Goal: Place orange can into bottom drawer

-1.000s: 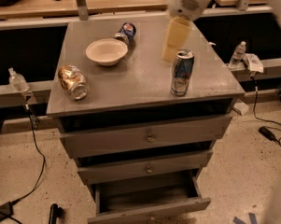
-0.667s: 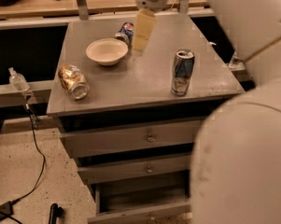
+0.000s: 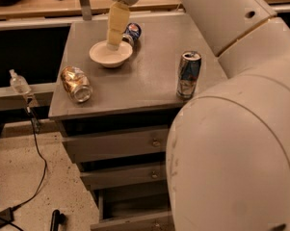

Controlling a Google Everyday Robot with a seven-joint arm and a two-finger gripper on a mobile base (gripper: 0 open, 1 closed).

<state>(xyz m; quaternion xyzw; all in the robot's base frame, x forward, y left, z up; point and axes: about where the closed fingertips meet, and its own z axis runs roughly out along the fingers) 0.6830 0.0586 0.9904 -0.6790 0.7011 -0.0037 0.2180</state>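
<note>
The orange can (image 3: pixel 76 83) lies on its side near the front left corner of the grey cabinet top (image 3: pixel 149 81). My gripper (image 3: pixel 113 44) hangs over the white bowl (image 3: pixel 111 55) at the back of the top, well behind and to the right of the orange can. It holds nothing that I can see. The bottom drawer (image 3: pixel 130 210) is pulled open below the two wider shut drawers. Its right part is hidden behind my arm (image 3: pixel 231 143).
A blue-and-silver can (image 3: pixel 189 74) stands upright near the right front of the top. A dark blue cola can (image 3: pixel 132 32) lies behind the bowl. A small clear bottle (image 3: pixel 20 83) sits on a ledge at the left. A black cable (image 3: pixel 36 153) runs down to the floor.
My gripper has moved left across the cabinet top, from above the blue-and-silver can to above the bowl. My arm now fills the right side of the view. The cans have not moved.
</note>
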